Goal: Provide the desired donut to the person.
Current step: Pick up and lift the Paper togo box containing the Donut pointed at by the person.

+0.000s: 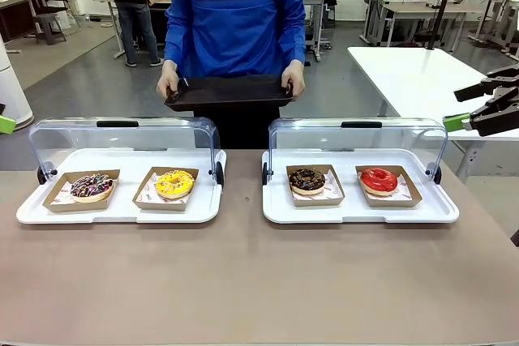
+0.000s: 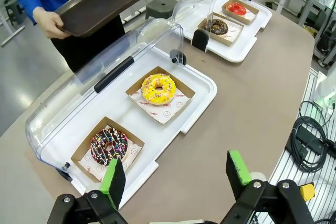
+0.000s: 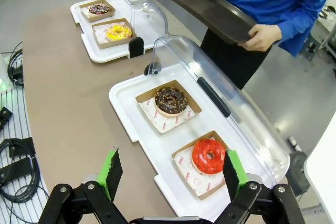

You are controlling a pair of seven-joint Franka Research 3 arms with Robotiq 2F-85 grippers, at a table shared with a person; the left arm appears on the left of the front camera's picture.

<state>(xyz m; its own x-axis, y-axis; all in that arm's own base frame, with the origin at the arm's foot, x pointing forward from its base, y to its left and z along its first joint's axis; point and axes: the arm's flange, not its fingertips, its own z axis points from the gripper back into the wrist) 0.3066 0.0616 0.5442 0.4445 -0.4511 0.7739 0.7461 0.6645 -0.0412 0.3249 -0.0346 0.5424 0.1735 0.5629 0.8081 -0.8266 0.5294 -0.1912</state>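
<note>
Four donuts lie in cardboard trays: a sprinkled chocolate donut [image 1: 92, 186] [image 2: 108, 146], a yellow donut [image 1: 174, 183] [image 2: 158, 88], a dark chocolate donut [image 1: 307, 180] [image 3: 170, 99] and a red donut [image 1: 379, 180] [image 3: 208, 155]. The person [image 1: 235, 14] in a bright-blue coat stands at the far side and holds an empty dark tray [image 1: 229, 91] with both hands. My left gripper [image 2: 176, 174] is open above the table's near-left edge. My right gripper [image 3: 170, 174] is open near the red donut; it enters the front view at the right edge [image 1: 486, 107].
Two white display trays [image 1: 122, 212] [image 1: 357, 215] with raised clear lids [image 1: 122, 137] [image 1: 357, 137] stand side by side on the brown table. Cables [image 2: 310, 140] lie beside the table. A white table [image 1: 422, 70] stands at the far right.
</note>
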